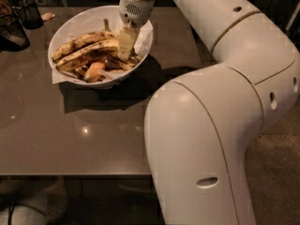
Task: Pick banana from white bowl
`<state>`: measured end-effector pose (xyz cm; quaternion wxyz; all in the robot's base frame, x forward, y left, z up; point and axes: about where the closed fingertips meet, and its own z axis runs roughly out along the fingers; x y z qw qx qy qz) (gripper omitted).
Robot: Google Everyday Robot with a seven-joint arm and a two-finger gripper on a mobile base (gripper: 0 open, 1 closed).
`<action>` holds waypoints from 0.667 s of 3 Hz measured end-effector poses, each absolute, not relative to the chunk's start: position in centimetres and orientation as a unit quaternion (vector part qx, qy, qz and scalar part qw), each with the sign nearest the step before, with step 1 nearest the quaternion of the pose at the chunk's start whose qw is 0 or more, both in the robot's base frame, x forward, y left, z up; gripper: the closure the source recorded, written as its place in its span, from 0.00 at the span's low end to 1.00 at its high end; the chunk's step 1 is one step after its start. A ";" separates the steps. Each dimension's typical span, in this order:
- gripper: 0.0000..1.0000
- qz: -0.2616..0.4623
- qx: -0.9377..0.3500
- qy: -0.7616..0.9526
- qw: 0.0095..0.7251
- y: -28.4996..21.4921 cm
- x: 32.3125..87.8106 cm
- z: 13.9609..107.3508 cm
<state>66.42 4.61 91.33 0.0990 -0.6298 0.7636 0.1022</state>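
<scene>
Arm: big white link fills lower R of view, nearest thing; hides the table's near R corner and edge.
Floor: dark brown, seen at far R past the arm.
Table: dark glossy top w/ small light spots reflected; the bowl's shadow falls on it in front of the bowl.
Arm pose: from the near link it goes up to an elbow at view-R, then runs back toward view-L along the top; wrist points straight down over the bowl.
White bowl: on the table's far L part, round and deep; wrist covers part of its back R rim.
Paper: crumpled white lining, sticks out over the rim at R and at front L.
Orange piece: low in the bowl, near the front wall, among dark scraps.
Banana: lies across the bowl's middle, yellow w/ brown blotches; its R end sits right at the gripper's tip, contact likely.
Gripper: inside the bowl's R half, come in from above, tip down among the fruit.
Gripper state: apart; can't tell whether clamped on anything.
Browner banana: just behind the banana, side by side, touching.
Dark item: at L edge, cut off, beside the bowl.
Wire cup: far back L, well apart from the gripper.
</scene>
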 end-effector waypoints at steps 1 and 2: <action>0.81 0.102 -0.630 0.764 0.099 4.6 66.4 91.3; 0.58 0.102 -0.630 0.764 0.099 4.6 66.4 91.3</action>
